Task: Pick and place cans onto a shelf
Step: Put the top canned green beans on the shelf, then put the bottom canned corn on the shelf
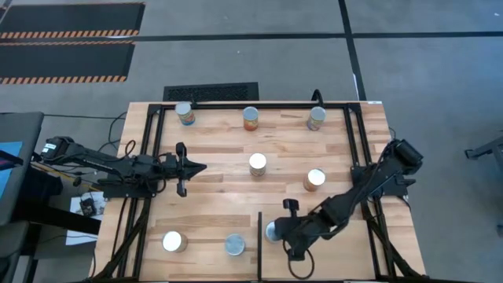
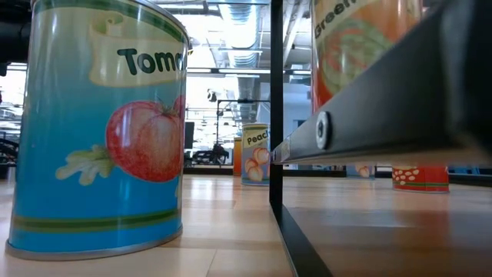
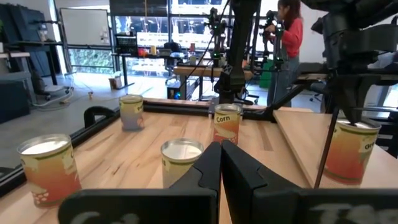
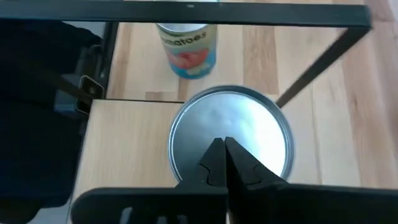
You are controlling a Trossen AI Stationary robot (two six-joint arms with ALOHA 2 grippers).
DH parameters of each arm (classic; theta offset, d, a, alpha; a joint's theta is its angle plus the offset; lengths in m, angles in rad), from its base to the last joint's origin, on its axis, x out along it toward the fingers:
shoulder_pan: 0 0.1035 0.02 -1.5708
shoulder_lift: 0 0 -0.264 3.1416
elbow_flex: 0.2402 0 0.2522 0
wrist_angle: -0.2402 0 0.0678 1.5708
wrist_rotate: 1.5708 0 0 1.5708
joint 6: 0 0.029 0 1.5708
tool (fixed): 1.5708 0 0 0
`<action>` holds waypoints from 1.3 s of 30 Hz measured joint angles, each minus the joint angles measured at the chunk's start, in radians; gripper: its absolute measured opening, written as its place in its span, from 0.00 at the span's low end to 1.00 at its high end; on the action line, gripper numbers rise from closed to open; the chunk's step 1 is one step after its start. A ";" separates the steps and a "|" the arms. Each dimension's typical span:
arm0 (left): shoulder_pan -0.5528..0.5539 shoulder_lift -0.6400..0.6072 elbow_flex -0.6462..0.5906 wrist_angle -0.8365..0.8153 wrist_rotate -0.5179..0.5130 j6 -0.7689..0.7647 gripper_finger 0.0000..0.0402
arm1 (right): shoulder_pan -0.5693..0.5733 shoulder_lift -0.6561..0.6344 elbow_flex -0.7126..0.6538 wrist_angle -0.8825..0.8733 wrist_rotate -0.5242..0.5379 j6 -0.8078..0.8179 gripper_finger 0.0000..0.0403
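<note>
A person in red (image 3: 291,31) stands beyond the table (image 1: 212,200).

blue tomato can (image 2: 100,131) (red fruit), pale wood shelf (image 1: 330,236)

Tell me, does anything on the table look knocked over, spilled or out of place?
Nothing stands out. All eight cans stand upright with tops up, none tipped or dented that I can see, and no spill on the wood. The right gripper hangs shut over one can; the left gripper waits shut mid-table.
</note>
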 joint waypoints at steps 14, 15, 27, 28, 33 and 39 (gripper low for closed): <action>0.000 0.000 0.000 -0.007 0.000 -0.007 0.00 | 0.000 0.003 0.046 -0.124 -0.001 -0.026 0.02; 0.000 0.000 0.000 -0.007 0.000 -0.008 0.00 | 0.000 0.003 0.046 -0.124 -0.001 -0.028 0.02; 0.000 0.000 0.000 -0.008 0.000 -0.011 0.00 | 0.019 -0.054 0.094 -0.128 0.072 -0.174 0.02; 0.000 0.000 0.000 -0.010 0.000 -0.011 0.00 | 0.024 -0.066 0.101 -0.125 0.089 -0.191 0.02; 0.000 0.000 0.000 -0.023 0.001 -0.011 0.00 | 0.066 -0.139 0.082 -0.165 0.235 -0.237 0.01; 0.000 0.000 0.000 -0.029 0.001 -0.011 0.00 | 0.096 -0.269 -0.161 0.000 0.342 -0.188 0.01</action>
